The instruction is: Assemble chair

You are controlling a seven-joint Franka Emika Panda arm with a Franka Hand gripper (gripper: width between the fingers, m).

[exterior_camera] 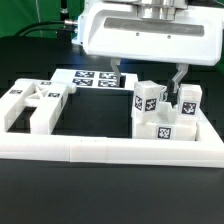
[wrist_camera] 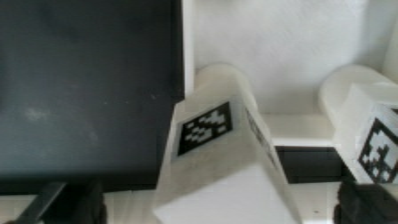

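Observation:
Several white chair parts with black-and-white tags lie on the black table. A cluster of upright blocks (exterior_camera: 165, 112) stands at the exterior view's right. A flat slab with bars (exterior_camera: 30, 102) lies at the exterior view's left. My gripper (exterior_camera: 150, 76) hangs just above the right cluster's left block (exterior_camera: 150, 97). In the wrist view the gripper (wrist_camera: 217, 205) is open, its dark fingers (wrist_camera: 68, 203) wide apart. A tagged white block (wrist_camera: 214, 135) reaches in between them without touching either. Another tagged block (wrist_camera: 370, 135) stands beside it.
The long white L-shaped border rail (exterior_camera: 110, 150) runs along the front and up the exterior view's right side, close to the cluster. The marker board (exterior_camera: 92, 78) lies flat at the back, behind the gripper.

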